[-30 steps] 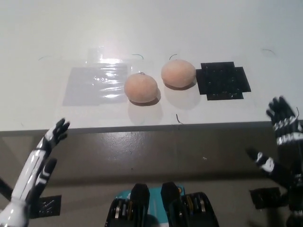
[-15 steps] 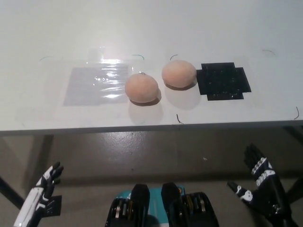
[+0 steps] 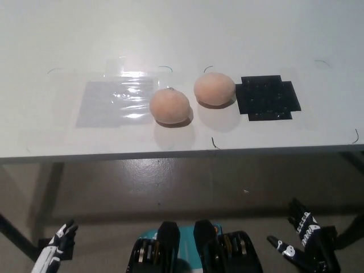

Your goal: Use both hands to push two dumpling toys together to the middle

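I am hanging both spread hands, left [image 3: 57, 253] and right [image 3: 304, 245], below the table [image 3: 182, 34]; dumplings [image 3: 169, 106] [image 3: 214, 89] sitting nearly together, job looking done.

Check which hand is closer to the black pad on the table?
Right. The right hand sits low at the bottom right, below the table edge, roughly under the black pad. The left hand is at the bottom left, far across from it.

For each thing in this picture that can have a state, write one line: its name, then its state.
Left dumpling toy: on the table, next to the other, free of both hands.
Right dumpling toy: on the table, untouched.
Left hand: low below the table edge, holding nothing.
Right hand: low below the table edge, open.
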